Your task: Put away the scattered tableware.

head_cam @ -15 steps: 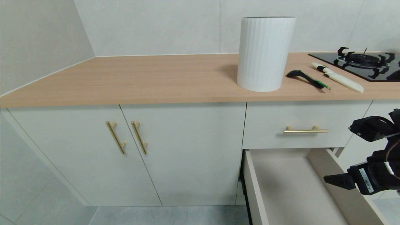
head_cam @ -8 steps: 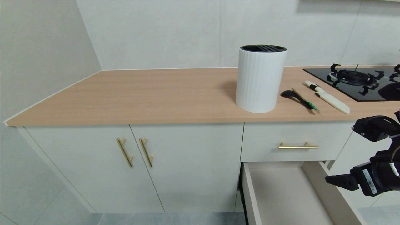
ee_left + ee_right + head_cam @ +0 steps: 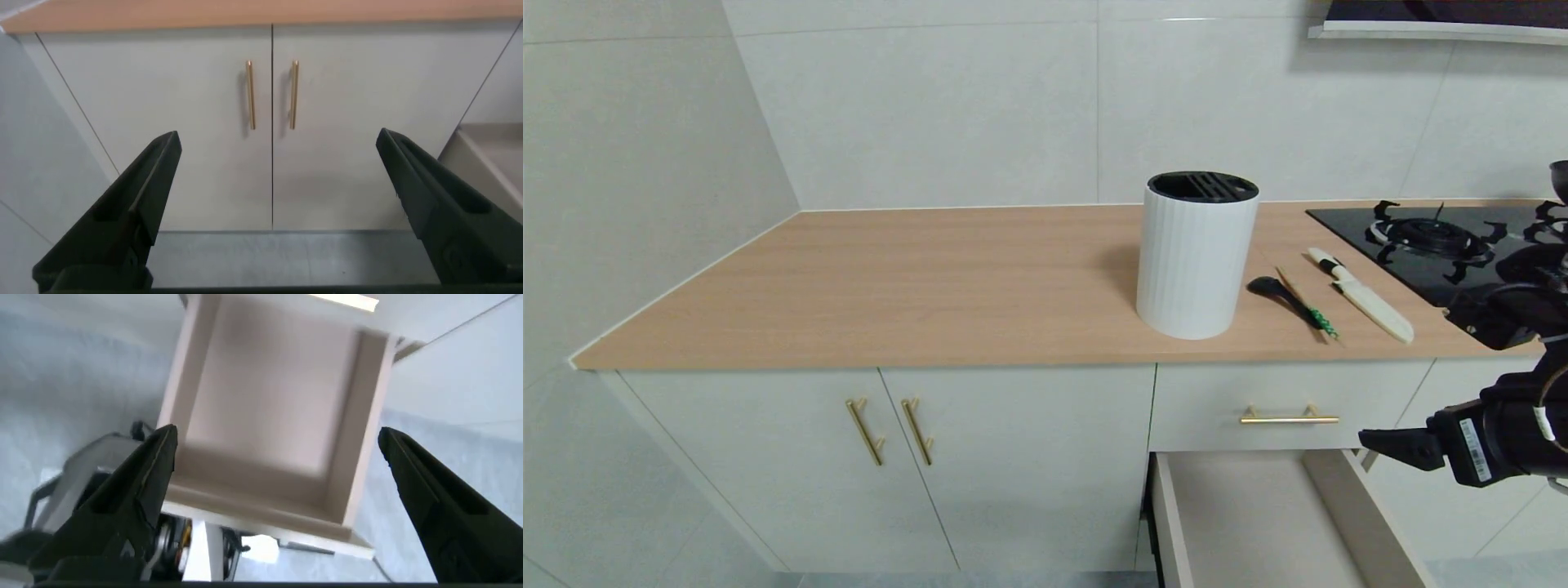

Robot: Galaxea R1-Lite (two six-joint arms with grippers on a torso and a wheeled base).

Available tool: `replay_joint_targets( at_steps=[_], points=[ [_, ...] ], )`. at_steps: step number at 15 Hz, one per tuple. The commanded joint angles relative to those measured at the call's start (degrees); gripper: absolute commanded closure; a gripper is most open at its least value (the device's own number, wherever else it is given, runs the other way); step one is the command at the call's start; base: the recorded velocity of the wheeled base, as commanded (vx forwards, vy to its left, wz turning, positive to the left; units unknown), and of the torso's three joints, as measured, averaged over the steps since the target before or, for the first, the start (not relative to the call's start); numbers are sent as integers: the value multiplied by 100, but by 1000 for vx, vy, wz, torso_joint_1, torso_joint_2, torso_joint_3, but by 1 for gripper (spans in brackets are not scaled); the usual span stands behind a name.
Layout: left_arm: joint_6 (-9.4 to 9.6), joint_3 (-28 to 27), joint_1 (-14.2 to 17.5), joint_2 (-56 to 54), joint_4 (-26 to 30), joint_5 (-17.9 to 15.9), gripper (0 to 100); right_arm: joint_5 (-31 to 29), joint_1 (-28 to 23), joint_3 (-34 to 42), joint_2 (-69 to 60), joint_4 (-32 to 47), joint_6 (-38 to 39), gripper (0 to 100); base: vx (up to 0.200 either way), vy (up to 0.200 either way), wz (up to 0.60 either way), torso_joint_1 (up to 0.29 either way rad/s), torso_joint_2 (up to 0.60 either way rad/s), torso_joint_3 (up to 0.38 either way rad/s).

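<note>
A wood-grain countertop (image 3: 931, 278) is carrying a white ribbed holder (image 3: 1194, 261), standing upright near the front edge. Just beside the holder, toward the black gas hob (image 3: 1429, 245), a black spoon (image 3: 1267, 288) is lying by what may be green-tipped chopsticks (image 3: 1308, 308). A pale-bladed knife (image 3: 1364, 298) is resting farther from the holder.

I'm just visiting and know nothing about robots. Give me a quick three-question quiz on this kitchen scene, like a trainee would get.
1. True or false: the lower drawer is shut.
2. Which lies nearest the white holder? A knife; B black spoon; C stove burner.
3. Fill in: the left gripper has its jaws ____.
Key: 1 false; 2 B; 3 open.
</note>
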Motion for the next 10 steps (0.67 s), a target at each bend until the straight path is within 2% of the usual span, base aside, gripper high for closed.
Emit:
replay_joint_targets(
  at_steps=[1,2,3,5,10],
  points=[
    [0,0,1,9,-1,2,0,18,11,-37,85,-376,-95,0,0,0,0,66,-144,-80],
    [0,0,1,9,-1,2,0,10,11,-81,120,-473,-95,0,0,0,0,32,-80,-41],
    [0,0,1,9,-1,2,0,-25,-59,-688,498,-649,-77,0,0,0,0,0,0,0],
    [0,0,1,9,-1,2,0,-25,-200,-1320,946,-596,-51,0,0,0,0,0,0,0],
    [0,0,-7,9,-1,2,0,-43,-323,-2050,2010,-649,661,0,0,0,0,0,0,0]
  ],
)
